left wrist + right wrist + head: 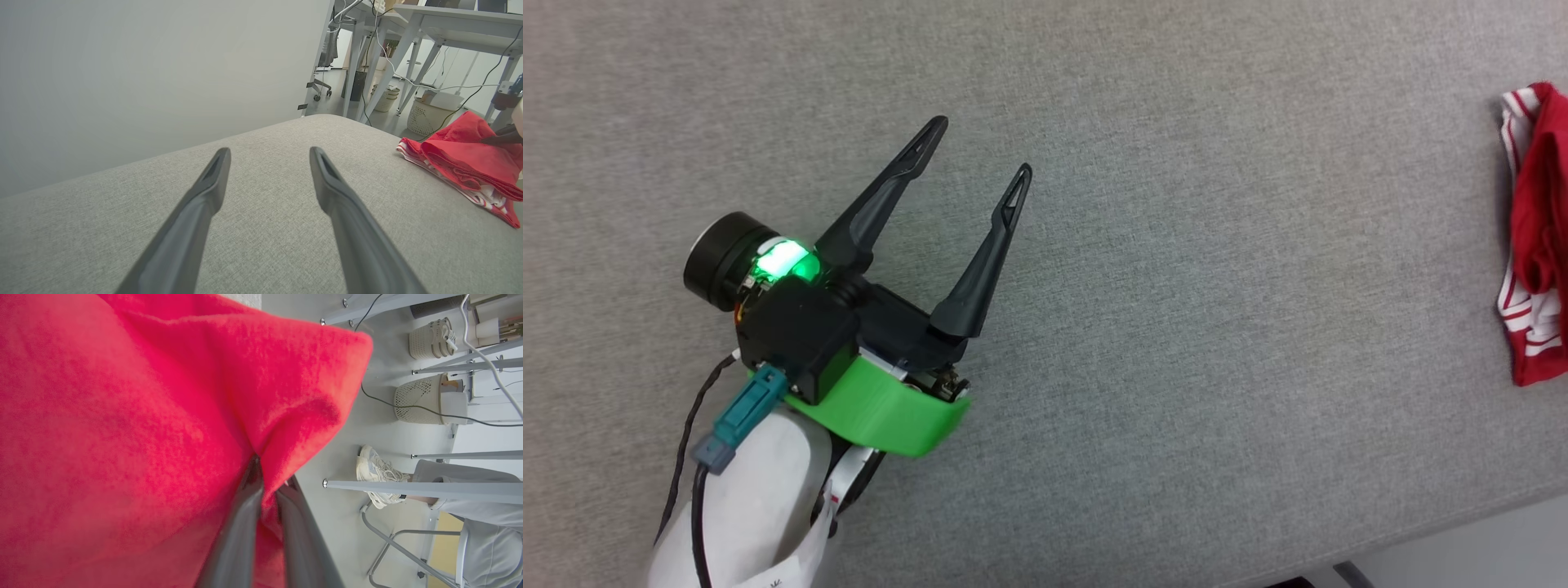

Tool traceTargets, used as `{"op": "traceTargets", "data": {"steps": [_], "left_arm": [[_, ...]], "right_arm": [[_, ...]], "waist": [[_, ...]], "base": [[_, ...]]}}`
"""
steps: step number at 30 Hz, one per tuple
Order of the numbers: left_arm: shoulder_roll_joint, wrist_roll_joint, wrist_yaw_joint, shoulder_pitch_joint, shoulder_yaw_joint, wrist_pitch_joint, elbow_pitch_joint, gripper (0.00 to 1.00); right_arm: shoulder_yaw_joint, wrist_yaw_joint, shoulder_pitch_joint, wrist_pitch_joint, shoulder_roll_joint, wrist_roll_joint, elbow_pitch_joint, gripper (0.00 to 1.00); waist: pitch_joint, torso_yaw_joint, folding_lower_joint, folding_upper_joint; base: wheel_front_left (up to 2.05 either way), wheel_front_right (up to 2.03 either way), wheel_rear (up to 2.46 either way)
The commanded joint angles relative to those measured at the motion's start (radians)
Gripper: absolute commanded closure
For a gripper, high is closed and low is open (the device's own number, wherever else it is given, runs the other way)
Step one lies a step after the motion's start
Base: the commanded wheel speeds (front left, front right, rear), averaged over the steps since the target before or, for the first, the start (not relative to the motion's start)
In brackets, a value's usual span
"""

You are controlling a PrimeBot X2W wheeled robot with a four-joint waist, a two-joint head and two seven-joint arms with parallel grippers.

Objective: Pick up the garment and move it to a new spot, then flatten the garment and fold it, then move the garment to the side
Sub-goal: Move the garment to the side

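Observation:
The garment point(1534, 237) is a bunched red shirt with red-white striped trim, lying at the right edge of the grey table point(1176, 286) in the head view. In the left wrist view the garment point(466, 163) sits at the far right, partly lifted into a peak. My left gripper point(984, 145) hovers open over bare table, well to the left of the shirt, with nothing between its fingers point(212, 183). My right gripper point(269, 473) is shut on a fold of the red cloth point(143, 416), which covers most of the right wrist view. The lettering is hidden.
The table's front edge point(1421, 531) runs along the lower right of the head view. Beyond the table stand grey desks point(429, 24), white mesh baskets point(429, 118) and cables. A person's shoe point(374, 473) and trouser leg show beside a chair frame.

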Motion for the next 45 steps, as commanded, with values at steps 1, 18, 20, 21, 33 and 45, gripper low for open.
{"op": "traceTargets", "data": {"steps": [1,18,20,21,33,45], "left_arm": [[0.011,0.010,0.004,-0.019,0.003,0.007,-0.015,0.00],[0.010,-0.005,0.020,-0.016,-0.001,-0.004,-0.029,0.00],[0.001,-0.012,0.022,-0.010,-0.002,-0.023,-0.008,0.00],[-0.005,-0.018,0.024,-0.005,-0.003,-0.036,0.006,0.00],[-0.051,-0.082,0.060,0.123,0.059,-0.125,0.200,0.00],[-0.122,-0.078,0.098,0.225,0.151,-0.132,0.273,0.00]], "right_arm": [[-0.016,-0.001,-0.036,-0.029,0.015,-0.015,0.028,1.00],[-0.129,-0.001,-0.217,-0.233,0.082,-0.174,0.299,0.00],[-0.131,-0.001,-0.224,-0.248,0.077,-0.180,0.317,0.00],[-0.132,-0.001,-0.226,-0.258,0.072,-0.180,0.322,0.00],[-0.044,-0.001,-0.170,-0.332,0.122,0.016,0.102,0.00],[-0.051,-0.001,0.122,-0.321,0.414,0.087,-0.387,0.00]], "waist": [[0.059,-0.040,-0.0002,-0.0001],[0.039,0.010,-0.0002,-0.0001],[0.011,0.021,-0.0002,-0.0001],[-0.008,0.028,-0.0002,-0.0001],[-0.288,0.119,-0.0002,-0.0001],[-0.430,0.224,-0.0002,-0.0001]], "base": [[0.00,0.00,0.00],[0.00,0.00,0.00],[0.00,0.00,0.00],[0.00,0.00,0.00],[0.00,0.00,0.00],[0.00,0.00,0.00]]}}
